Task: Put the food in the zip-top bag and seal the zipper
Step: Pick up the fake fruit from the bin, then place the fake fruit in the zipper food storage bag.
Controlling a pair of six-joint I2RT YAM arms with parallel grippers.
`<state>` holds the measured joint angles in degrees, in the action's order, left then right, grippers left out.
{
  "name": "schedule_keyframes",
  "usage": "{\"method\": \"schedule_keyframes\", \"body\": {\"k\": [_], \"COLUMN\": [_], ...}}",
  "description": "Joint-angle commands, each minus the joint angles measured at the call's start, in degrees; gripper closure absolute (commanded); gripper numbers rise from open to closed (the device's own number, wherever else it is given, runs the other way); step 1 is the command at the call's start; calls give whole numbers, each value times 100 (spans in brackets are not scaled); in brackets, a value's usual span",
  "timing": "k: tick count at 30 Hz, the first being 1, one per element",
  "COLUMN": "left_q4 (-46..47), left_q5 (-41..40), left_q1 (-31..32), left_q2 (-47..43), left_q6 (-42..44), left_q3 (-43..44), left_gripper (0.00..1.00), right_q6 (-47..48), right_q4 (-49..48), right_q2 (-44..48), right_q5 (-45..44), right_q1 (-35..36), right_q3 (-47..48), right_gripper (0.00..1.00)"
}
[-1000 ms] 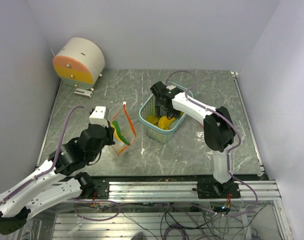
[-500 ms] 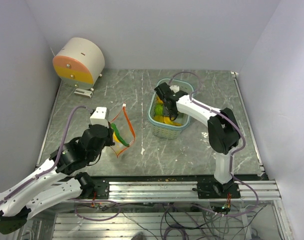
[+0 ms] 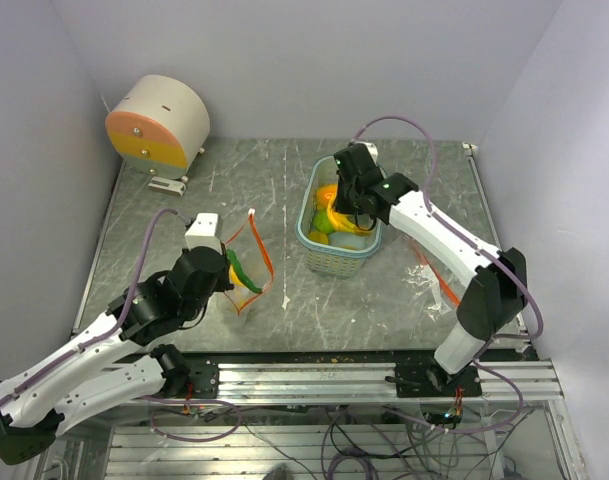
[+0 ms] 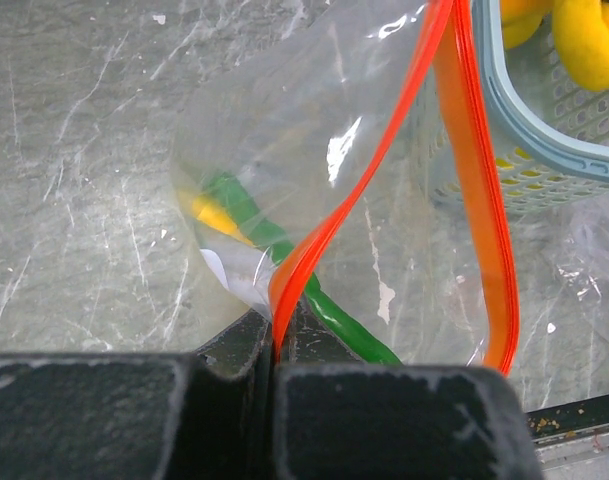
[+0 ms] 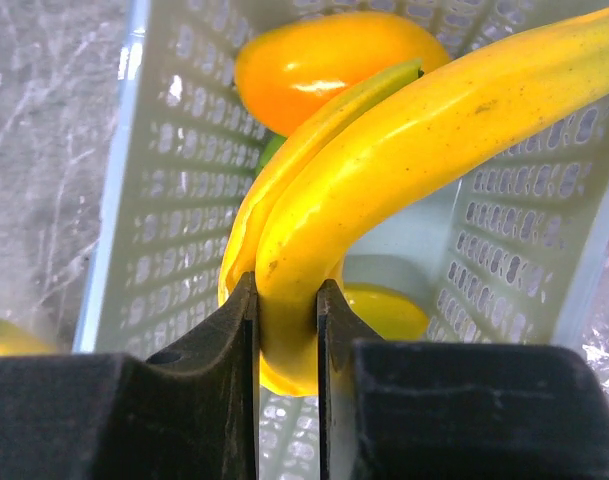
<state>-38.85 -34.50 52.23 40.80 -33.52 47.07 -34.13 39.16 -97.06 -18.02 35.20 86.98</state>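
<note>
Worktop scene: right end effector (image 5: 287, 300) clenched on the yellow banana (image 5: 414, 130), held over the teal basket (image 3: 306, 240); orange-yellow mango (image 5: 324, 55) lying inside the basket; left end effector (image 4: 277, 335) pinched shut on the zipper (image 4: 464, 150) of the zip-top bag (image 4: 284, 130), left of the basket (green pepper (image 4: 254, 225) inside the bag)

You have the zip-top bag (image 4: 284, 150) left of the basket (image 3: 339, 263), with the pepper (image 4: 246, 212) inside the bag. The banana (image 5: 414, 120) is over the basket and the mango (image 5: 329, 55) lies in its far end. A drum (image 3: 164, 120) stands at far left.
</note>
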Motion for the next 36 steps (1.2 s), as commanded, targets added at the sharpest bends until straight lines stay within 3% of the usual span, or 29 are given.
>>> {"method": "schedule_keyframes", "body": {"k": [1,6,10,13,16,19,22,28,36], "left_q4": [79,22,119,213,376,551,678,823,868], "left_q5": [-206,-284,-249,-260,-221,-160,-149,-23,163], "left_q1": [-20,-24,-20,-21,-21,-20,-25,-23,-22], "left_q2": [-131,-198,-180,-138,-143,-179,-207,-93,-51], "left_q6": [-171,-193,-233,-286,-366,-432,-506,-633,-816], "left_q3": [-1,86,17,-77,-171,-216,-246,-214,-192], "left_gripper": [93,93,93,93,93,93,93,93,93], "right_q6": [422,1045,1239,1047,807,51,-460,165,176], "right_q4": [-148,-1030,-2259,-3072,-3688,-5059,-6415,-7522,-8831], "right_q2": [455,1475,2422,2947,3223,3479,3636,3598,3040], "right_q5": [426,1500,3084,4206,4667,4999,4719,3204,2352], "right_q1": [-33,-20,-10,40,176,335,701,2157,2628], "right_q3": [-45,-589,-1361,-1742,-1998,-2668,-3374,-3856,-4216], "right_gripper": [100,100,100,100,100,100,100,100,100]}}
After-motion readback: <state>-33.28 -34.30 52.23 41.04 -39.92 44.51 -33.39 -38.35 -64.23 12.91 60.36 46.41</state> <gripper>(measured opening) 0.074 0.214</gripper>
